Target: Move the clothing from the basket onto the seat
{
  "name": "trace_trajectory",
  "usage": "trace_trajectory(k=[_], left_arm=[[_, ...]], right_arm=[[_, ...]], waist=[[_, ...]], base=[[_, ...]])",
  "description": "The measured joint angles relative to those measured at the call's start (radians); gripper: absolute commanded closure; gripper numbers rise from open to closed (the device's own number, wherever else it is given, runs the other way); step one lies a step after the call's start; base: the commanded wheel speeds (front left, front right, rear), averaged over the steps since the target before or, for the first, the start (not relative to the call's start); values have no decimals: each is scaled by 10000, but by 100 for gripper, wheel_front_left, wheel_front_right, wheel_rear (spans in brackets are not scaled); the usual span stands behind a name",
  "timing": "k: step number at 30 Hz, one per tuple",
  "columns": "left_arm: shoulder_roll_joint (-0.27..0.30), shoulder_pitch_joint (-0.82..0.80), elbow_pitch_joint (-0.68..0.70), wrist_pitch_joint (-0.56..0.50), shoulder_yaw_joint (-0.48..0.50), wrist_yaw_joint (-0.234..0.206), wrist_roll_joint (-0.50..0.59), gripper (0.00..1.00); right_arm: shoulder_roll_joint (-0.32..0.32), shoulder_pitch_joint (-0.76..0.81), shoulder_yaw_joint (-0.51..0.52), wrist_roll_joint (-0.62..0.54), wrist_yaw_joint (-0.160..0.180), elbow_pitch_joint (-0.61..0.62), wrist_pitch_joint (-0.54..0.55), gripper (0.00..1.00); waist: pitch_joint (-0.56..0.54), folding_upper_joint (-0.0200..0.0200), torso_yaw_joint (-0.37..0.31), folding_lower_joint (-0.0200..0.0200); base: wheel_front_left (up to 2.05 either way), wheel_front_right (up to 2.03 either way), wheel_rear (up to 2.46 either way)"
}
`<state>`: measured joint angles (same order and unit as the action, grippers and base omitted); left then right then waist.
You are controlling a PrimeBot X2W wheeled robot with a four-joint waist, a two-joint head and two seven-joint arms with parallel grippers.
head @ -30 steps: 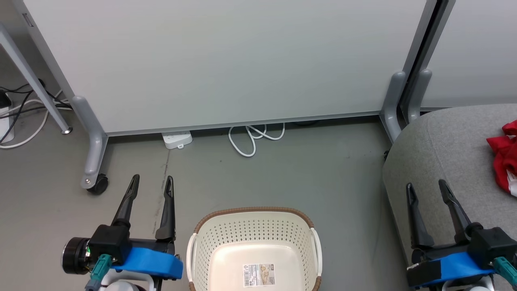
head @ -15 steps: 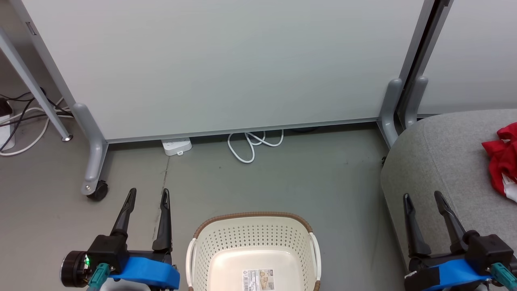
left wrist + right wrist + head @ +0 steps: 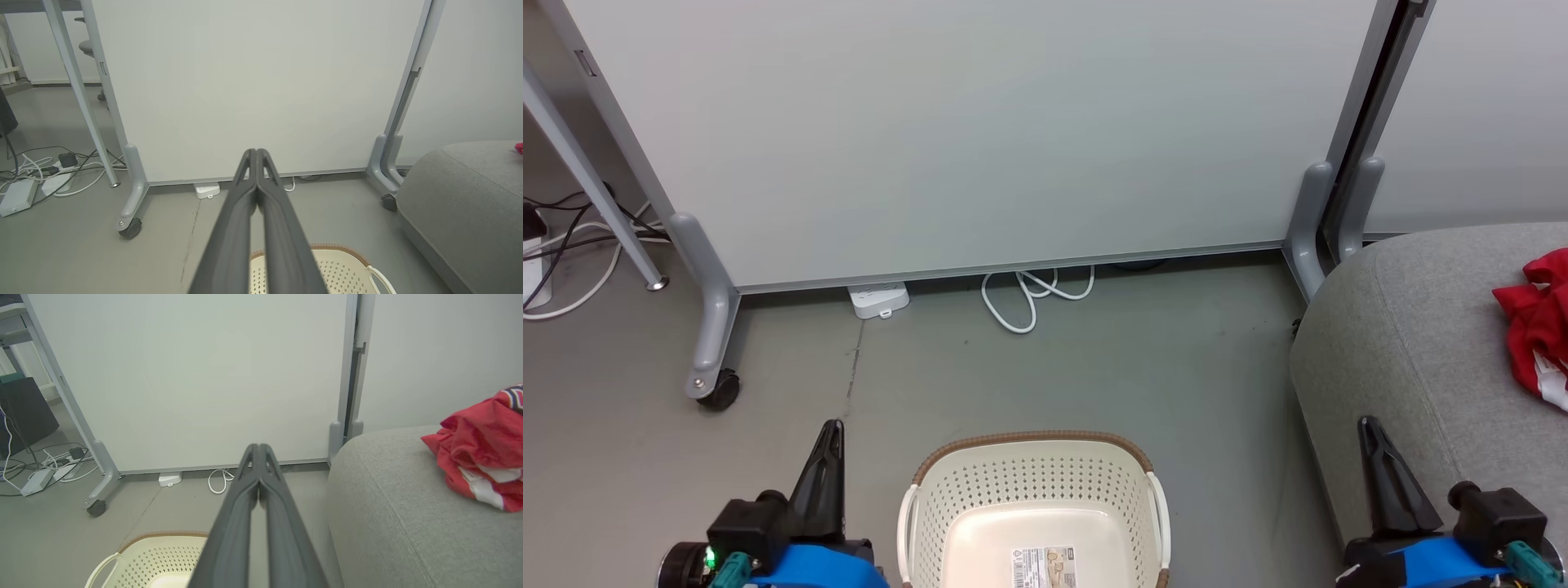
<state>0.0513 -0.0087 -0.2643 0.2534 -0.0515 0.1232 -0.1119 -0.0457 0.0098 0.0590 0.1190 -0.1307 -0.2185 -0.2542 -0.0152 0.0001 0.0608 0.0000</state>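
my left pincer (image 3: 831, 430), beside the basket (image 3: 1031, 441), and my right pincer (image 3: 1369, 426), at the near edge of the seat (image 3: 1405, 343), are both closed tight on nothing. the clothing (image 3: 1535, 331) lies heaped on the seat, ahead and right of my right pincer, the nearer one; the basket holds none.
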Motion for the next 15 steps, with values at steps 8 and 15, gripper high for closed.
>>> trace_trajectory(k=[8, 15], left_arm=[[-6, 17, -42, -424, 136, 0, -1582, 100], [-6, -2, -25, -734, 316, 0, -2907, 100]], right_arm=[[8, -22, 79, 1569, 0, -79, 428, 100], [8, -58, 102, 2894, 0, -79, 709, 100]], waist=[[12, 0, -40, 0], [22, 0, -74, 0]], base=[[0, 0, 0], [0, 0, 0]])
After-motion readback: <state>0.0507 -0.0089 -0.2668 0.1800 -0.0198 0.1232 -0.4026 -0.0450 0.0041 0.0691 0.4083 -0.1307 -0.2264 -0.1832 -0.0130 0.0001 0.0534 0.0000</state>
